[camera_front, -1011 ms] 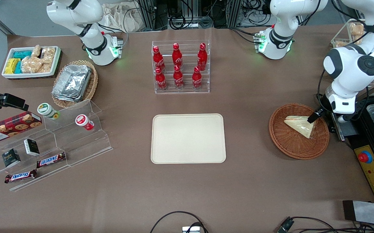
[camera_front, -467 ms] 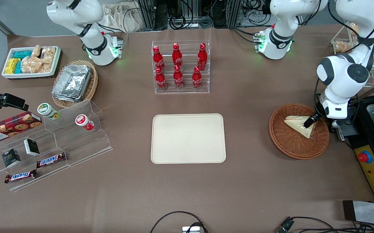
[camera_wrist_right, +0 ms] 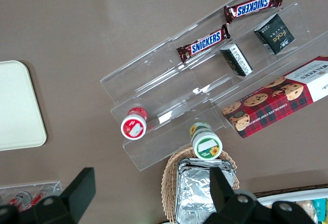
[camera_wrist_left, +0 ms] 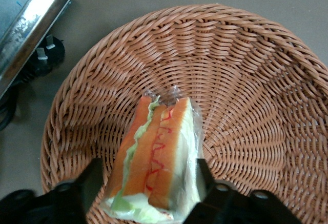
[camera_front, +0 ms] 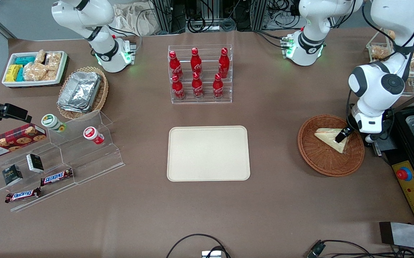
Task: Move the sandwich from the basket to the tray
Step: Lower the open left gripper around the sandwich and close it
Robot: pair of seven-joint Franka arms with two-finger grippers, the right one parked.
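While the sandwich [camera_wrist_left: 154, 157] lies in the basket [camera_wrist_left: 246, 70] on the bench [camera_front: 282, 200], the gripper [camera_wrist_left: 148, 183] hangs low over it, jaws spread wide and straddling the wedge, one finger on each bread face, holding nothing yet. By the look of it, the grasp comes next: close, lift, then carry to the tray [camera_front: 208, 153], well apart toward the parked arm's end.

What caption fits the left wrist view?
Open gripper straddling the wrapped sandwich in the round wicker basket.
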